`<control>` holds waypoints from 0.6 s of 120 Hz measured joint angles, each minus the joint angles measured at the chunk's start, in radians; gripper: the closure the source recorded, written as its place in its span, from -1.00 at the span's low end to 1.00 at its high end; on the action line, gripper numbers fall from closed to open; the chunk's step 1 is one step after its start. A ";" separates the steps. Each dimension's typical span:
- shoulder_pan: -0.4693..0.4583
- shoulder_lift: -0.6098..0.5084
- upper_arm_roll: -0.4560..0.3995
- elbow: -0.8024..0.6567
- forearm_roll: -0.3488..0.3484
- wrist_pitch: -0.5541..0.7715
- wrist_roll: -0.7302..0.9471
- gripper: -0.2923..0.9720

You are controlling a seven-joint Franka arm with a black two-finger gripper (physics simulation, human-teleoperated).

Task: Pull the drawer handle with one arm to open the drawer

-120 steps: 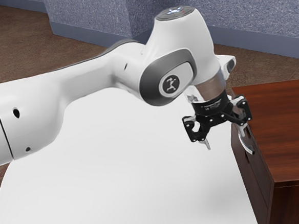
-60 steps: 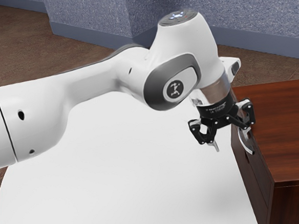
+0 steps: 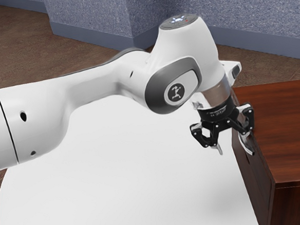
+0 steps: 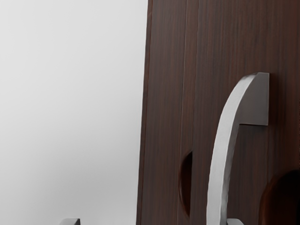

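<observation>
**Lined up on the drawer handle, not grabbing yet**

My fingers [image 3: 202, 136] are spread apart, clamped on nothing. The curved metal handle [image 4: 224, 154] sits on the wooden drawer [image 3: 253, 168] front, right by one fingertip. It looks rigid and probably slick, so I'd grab mid-arch and pull straight.

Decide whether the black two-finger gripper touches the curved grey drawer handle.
Cannot tell: in the exterior view the black gripper overlaps the grey handle, hiding any gap.

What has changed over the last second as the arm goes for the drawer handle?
The gripper has moved toward the exterior view's right and slightly down, closing in on the drawer handle, with its fingers open as before. Nothing has been taken hold of. The wooden drawer unit and the white table stayed as they were.
</observation>
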 joint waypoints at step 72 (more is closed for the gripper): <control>0.010 -0.026 0.001 -0.033 -0.004 0.001 0.002 0.09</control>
